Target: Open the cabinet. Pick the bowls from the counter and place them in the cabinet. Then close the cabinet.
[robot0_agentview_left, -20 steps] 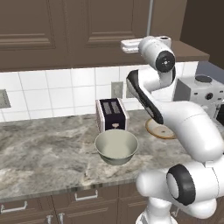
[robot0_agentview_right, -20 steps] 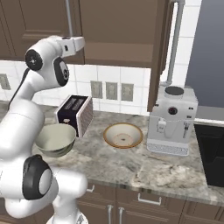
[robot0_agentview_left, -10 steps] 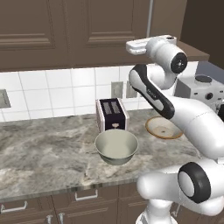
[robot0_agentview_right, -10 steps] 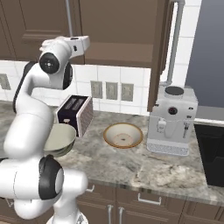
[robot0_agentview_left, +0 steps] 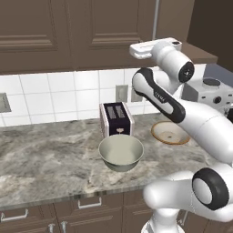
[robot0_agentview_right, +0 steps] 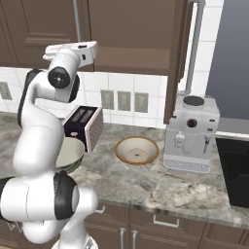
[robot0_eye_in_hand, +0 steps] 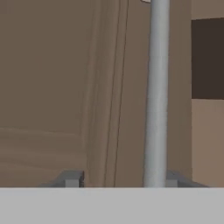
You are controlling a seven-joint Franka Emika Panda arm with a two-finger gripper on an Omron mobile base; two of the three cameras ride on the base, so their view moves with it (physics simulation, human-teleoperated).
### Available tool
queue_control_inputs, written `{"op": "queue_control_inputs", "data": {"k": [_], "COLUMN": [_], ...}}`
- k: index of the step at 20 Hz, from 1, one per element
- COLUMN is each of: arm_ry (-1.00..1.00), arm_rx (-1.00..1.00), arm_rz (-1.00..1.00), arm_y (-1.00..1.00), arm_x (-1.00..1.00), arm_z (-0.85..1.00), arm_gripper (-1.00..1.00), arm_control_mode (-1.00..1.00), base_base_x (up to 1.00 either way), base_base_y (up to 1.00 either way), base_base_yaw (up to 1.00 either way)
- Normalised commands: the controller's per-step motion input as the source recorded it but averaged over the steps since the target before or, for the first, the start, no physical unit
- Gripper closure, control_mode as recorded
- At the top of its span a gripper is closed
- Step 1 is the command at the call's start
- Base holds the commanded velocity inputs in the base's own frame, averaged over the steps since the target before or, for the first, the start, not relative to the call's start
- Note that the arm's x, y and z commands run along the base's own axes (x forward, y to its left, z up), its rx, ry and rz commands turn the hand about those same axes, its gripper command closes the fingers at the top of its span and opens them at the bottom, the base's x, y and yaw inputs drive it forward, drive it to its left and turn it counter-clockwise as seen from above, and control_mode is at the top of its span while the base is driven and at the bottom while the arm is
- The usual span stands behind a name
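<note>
Fingers (robot0_eye_in_hand: 74, 178) apart, straddling the cabinet (robot0_agentview_left: 54, 32) door's silver bar handle (robot0_eye_in_hand: 156, 96), not clamped. Deep grey-cream bowl (robot0_agentview_left: 121, 152) on counter (robot0_agentview_left: 50, 159) just in front of toaster (robot0_agentview_left: 116, 118). Patterned bowl (robot0_agentview_left: 170, 133) right of toaster, next to coffee machine (robot0_agentview_right: 190, 133). Right cabinet door open, left one shut.

A patterned bowl (robot0_agentview_right: 136, 150) sits on the counter (robot0_agentview_right: 146, 182) between a toaster (robot0_agentview_right: 84, 127) and a coffee machine (robot0_agentview_right: 190, 133).
</note>
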Motion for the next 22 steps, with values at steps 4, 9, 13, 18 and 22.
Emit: {"op": "queue_control_inputs", "data": {"k": [4,9,13,18,22], "arm_ry": [0.04,0.07,0.04,0.03,0.00], "arm_rx": [0.02,0.00,0.01,0.01,0.00], "arm_rz": [0.18,0.32,0.34,0.31,0.22], "arm_y": [0.50,1.00,1.00,1.00,1.00], "arm_x": [-0.55,-1.00,-1.00,-1.00,-1.00], "arm_z": [-0.11,-0.01,0.00,-0.06,-0.36], "arm_gripper": [1.00,1.00,1.00,1.00,1.00], "arm_control_mode": [-1.00,-1.00,-1.00,-1.00,-1.00], "base_base_x": [0.00,0.00,0.00,0.00,0.00], "base_base_y": [0.00,0.00,0.00,0.00,0.00], "base_base_yaw": [0.00,0.00,0.00,0.00,0.00]}}
